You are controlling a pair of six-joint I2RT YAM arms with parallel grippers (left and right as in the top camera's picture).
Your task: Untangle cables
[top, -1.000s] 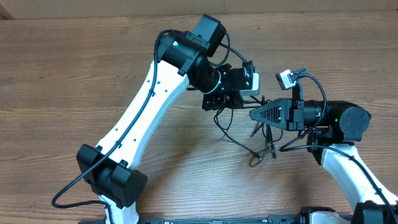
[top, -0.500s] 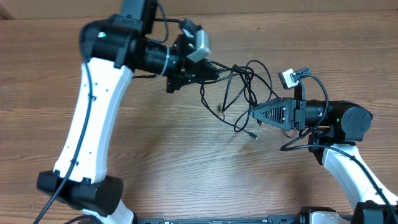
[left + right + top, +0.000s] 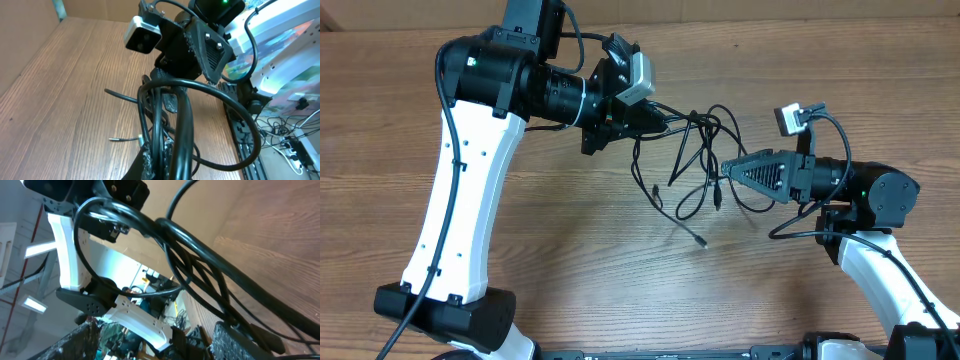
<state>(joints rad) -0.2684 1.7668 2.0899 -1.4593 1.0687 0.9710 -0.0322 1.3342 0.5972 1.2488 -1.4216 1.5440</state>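
Several thin black cables [image 3: 685, 150] hang in a tangled bunch between the two arms, and one loose plug end [image 3: 701, 241] reaches down toward the table. My left gripper [image 3: 660, 117] is shut on the bunch at its upper left. In the left wrist view the cables [image 3: 180, 115] run up from between that gripper's [image 3: 157, 157] fingers. My right gripper [image 3: 725, 170] is at the bunch's right side. In the right wrist view its jaws [image 3: 157, 342] stand wide apart with nothing between them. There the cables [image 3: 200, 250] cross above and over the right finger [image 3: 235, 340].
The wooden table [image 3: 570, 230] lies under the hanging loops. The left arm's base [image 3: 450, 310] stands at the front left, and the right arm's body [image 3: 875, 195] at the right. A small camera [image 3: 790, 120] sticks out above the right gripper.
My right gripper has opened and let go of the cables. The left arm swung left and up with the bunch, which now hangs stretched out with its ends lower.
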